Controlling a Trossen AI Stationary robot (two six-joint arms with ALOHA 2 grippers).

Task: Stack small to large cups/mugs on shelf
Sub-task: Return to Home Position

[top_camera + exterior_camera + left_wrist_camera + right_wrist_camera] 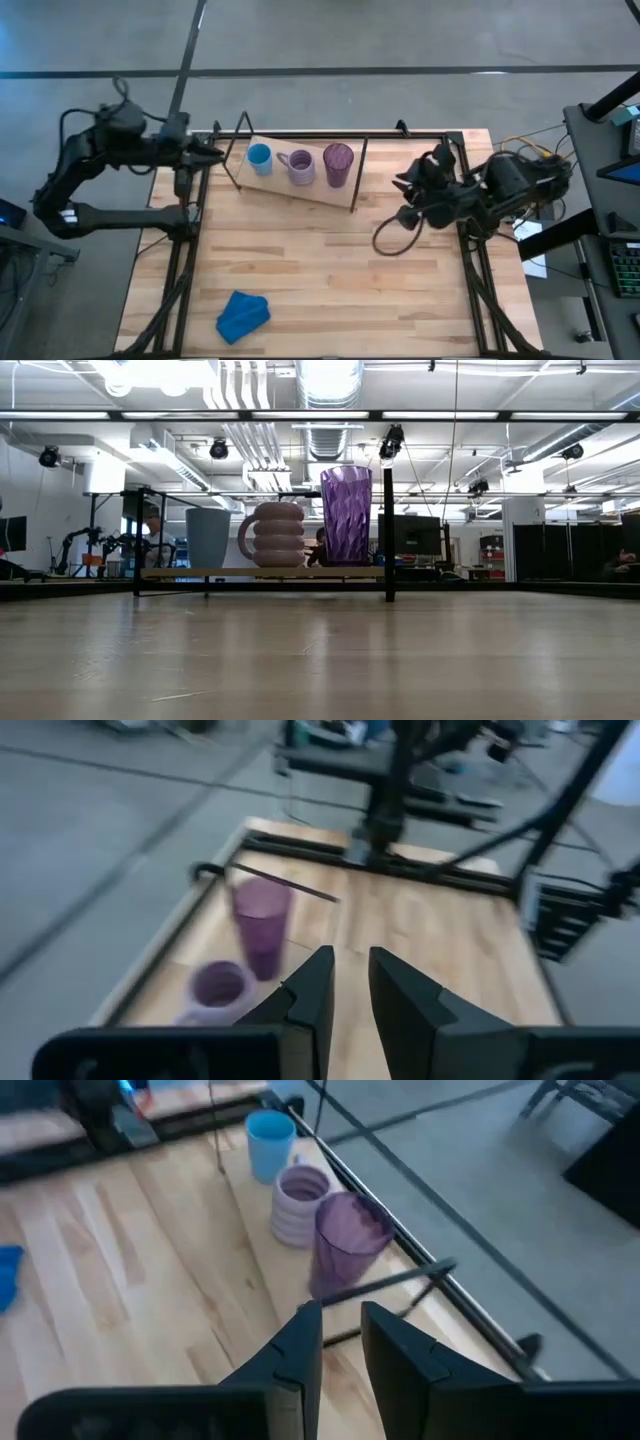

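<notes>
The shelf (272, 182), a light-wood board in a black rod frame, lies at the table's far middle. On it, standing upright on their bases in a row from left to right, are the small blue cup (259, 157), the lavender mug (300, 166) and the tall purple tumbler (338, 164); the low view shows them too: the cup (207, 538), the mug (276, 534) and the tumbler (346, 515). My left gripper (218, 152) hovers off the shelf's left end, shut to a narrow slit and empty. My right gripper (402, 190) hovers right of the shelf, likewise shut to a slit and empty.
A crumpled blue cloth (243, 315) lies near the table's front left. A black cable loop (385, 238) hangs below my right arm. The shelf's black rods (389, 530) stand up around the board. Bare tabletop (330, 270) stretches between the shelf and the near edge.
</notes>
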